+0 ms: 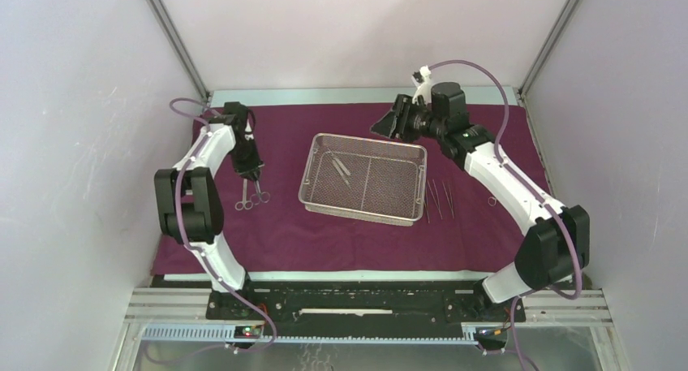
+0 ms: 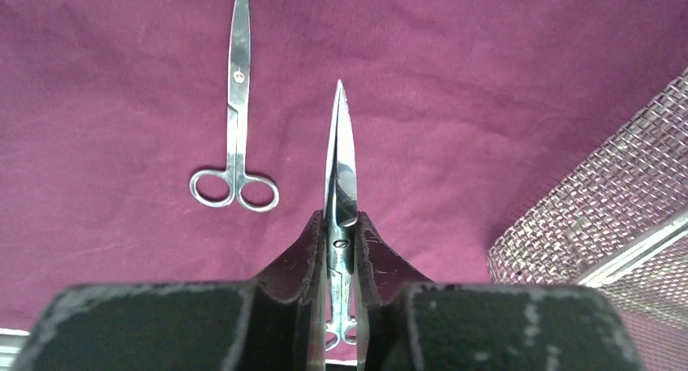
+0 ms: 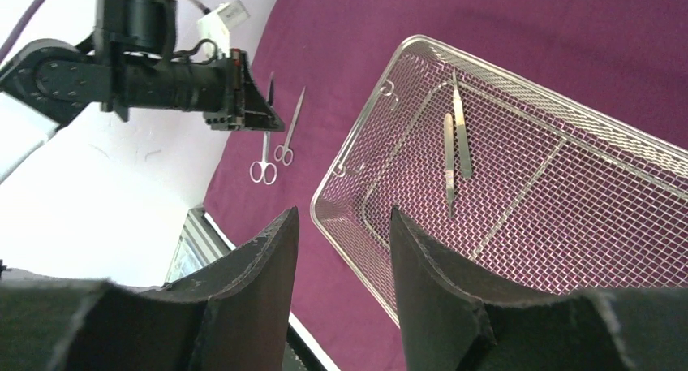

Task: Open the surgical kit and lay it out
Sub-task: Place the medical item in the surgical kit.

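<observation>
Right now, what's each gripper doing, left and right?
Left gripper: closed on a pair of scissors.
Right gripper: open, holding nothing.

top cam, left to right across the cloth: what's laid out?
scissors, two side by side → wire-mesh tray, with two loose tools inside → thin steel instruments lying on the cloth just right of the tray

The maroon cloth (image 1: 349, 245) is matt and faintly creased. The tray (image 1: 363, 214) is bright wire mesh with a smooth rim. The scissors (image 2: 236, 127), at its nine o'clock, are polished, mirror-glossy steel.
</observation>
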Motion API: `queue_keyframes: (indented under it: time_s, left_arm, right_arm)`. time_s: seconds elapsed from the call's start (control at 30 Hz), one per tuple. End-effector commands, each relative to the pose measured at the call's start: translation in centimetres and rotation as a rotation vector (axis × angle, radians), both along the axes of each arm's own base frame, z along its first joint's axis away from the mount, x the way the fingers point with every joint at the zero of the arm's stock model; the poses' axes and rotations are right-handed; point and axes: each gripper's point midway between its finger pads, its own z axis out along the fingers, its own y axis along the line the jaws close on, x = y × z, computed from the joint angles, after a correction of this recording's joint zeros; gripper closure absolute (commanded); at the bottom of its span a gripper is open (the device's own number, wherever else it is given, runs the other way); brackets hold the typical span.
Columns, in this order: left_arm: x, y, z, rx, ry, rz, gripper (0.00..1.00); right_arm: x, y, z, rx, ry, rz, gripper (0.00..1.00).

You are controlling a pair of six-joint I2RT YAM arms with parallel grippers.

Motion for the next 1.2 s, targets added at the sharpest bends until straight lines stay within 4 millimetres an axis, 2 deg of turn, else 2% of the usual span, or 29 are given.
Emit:
queue_keyframes:
  time_s: [0.0,0.03,0.17,0.37,0.53,0.8,1.17]
  left_arm:
    - [3.4,0.4,1.9,0.072,-0.099,-0.074,1.0]
    - [3.7,-0.5,1.5,0.079,-0.094,-0.106,1.0]
    - [4.2,-1.6,-0.9,0.059,-0.067,-0.138,1.0]
    - [3.0,-2.3,-4.2,0.025,-0.022,-0.144,1.0]
    - [2.2,-2.0,-5.6,0.036,0.011,-0.157,1.0]
    - [1.7,-1.4,-6.1,0.07,0.042,-0.162,0.99]
    - [0.7,-0.6,-5.8,0.108,0.06,-0.16,0.97]
  right_arm:
    - [-0.6,-0.7,2.6,0.011,-0.086,0.004,0.46]
    - [-0.6,-0.8,2.7,0.011,-0.087,0.003,0.46]
    - [-0.7,-0.9,2.9,0.014,-0.092,0.002,0.47]
    - [-0.7,-1.1,3.2,0.02,-0.099,-0.001,0.47]
    - [-0.7,-1.0,2.9,0.023,-0.093,0.005,0.47]
    - [-0.5,-1.1,2.6,0.022,-0.086,0.002,0.47]
    - [-0.4,-1.0,2.5,0.024,-0.081,0.005,0.47]
